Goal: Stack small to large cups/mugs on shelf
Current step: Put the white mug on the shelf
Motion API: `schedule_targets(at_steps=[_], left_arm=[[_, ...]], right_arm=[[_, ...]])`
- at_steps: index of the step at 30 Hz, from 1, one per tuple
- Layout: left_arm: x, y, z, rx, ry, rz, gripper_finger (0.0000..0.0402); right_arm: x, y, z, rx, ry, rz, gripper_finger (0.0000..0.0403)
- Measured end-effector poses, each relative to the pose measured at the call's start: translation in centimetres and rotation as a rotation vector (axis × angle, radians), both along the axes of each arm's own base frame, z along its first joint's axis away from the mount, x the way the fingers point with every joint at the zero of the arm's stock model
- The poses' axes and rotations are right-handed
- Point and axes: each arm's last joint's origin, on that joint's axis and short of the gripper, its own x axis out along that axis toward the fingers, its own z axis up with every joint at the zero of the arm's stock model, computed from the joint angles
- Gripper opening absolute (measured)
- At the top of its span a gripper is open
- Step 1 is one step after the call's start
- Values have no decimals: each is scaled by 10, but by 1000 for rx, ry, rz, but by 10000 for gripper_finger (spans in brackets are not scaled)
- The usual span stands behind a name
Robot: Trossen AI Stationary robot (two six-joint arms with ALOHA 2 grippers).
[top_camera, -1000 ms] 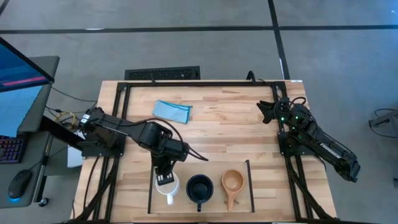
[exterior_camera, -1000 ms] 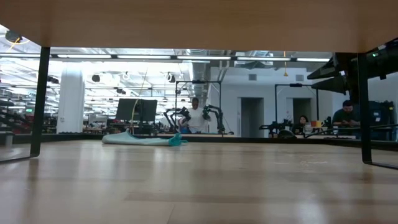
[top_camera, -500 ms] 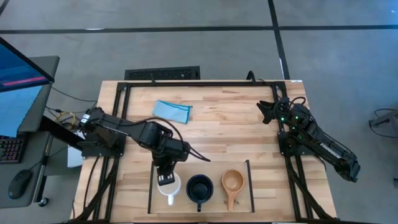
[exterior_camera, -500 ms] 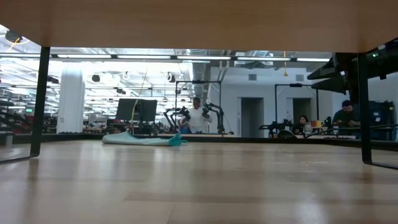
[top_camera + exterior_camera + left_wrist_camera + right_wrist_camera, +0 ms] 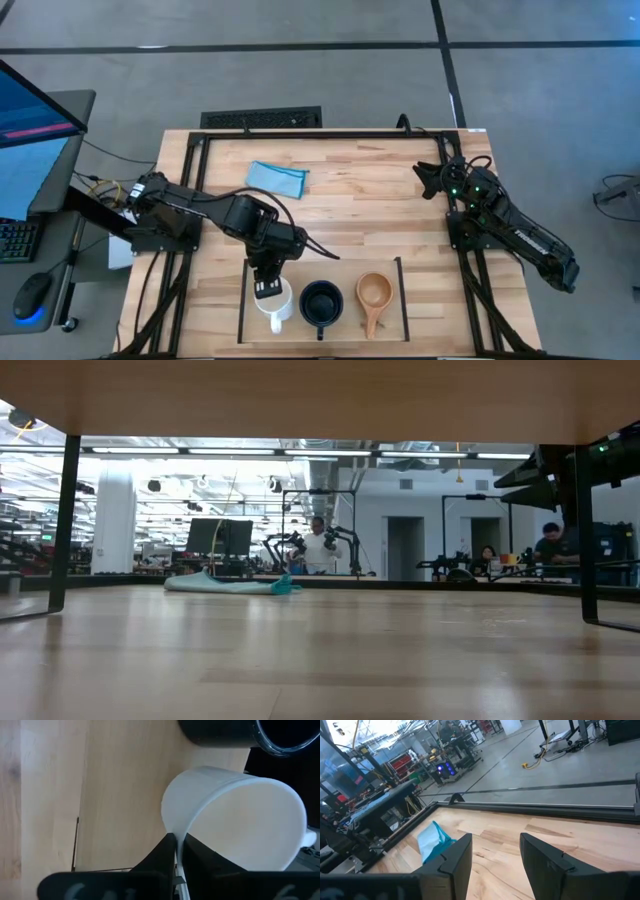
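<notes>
Now, left hand (image 5: 176, 851): pinched on white mug (image 5: 235, 820) rim.
Advice: settle it upright on shelf (image 5: 240, 305), release gently.
Right hand (image 5: 492, 851): fingers apart, empty.

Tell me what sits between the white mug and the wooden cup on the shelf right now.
In the high view, the dark mug stands between the white mug, which the left gripper holds by its rim, and the wooden cup.

A folded blue cloth (image 5: 277, 177) lies on the table (image 5: 380, 210).
</notes>
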Motion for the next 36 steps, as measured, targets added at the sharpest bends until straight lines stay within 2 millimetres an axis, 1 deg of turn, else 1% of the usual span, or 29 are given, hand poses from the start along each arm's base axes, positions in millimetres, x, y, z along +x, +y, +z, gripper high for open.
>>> schedule_targets(at_steps=[5, 18, 36], left_arm=[[0, 0, 0, 2, -5, -12, 30], [-1, -1, 0, -32, 6, -23, 78], [2, -8, 2, -59, -42, -62, 83]], right_arm=[[0, 0, 0, 0, 0, 0, 186], [0, 0, 0, 0, 0, 0, 186], [0, 0, 0, 2, -2, 0, 186]])
